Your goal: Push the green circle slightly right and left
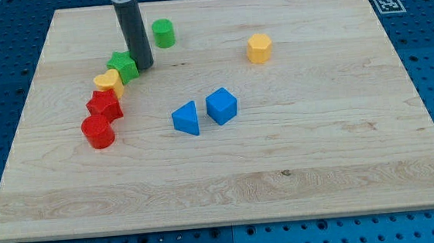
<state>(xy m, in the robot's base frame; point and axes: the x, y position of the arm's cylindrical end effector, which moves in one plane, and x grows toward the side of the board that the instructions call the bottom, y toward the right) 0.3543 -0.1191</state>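
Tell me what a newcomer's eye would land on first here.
The dark rod stands out, my tip beside the green star, below-left of the green circle. A chain of blocks curves down-left to the red cylinder. Mid-board, a blue triangle and blue cube pair up.

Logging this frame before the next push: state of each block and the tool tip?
my tip: on the board, against the green star's right side, below-left of the green circle
green circle: upright, free, untouched
green star: touching yellow heart
yellow heart: between green star and red star
red star: against red circle
red circle: chain's end
yellow hexagon: alone
blue triangle, blue cube: close together
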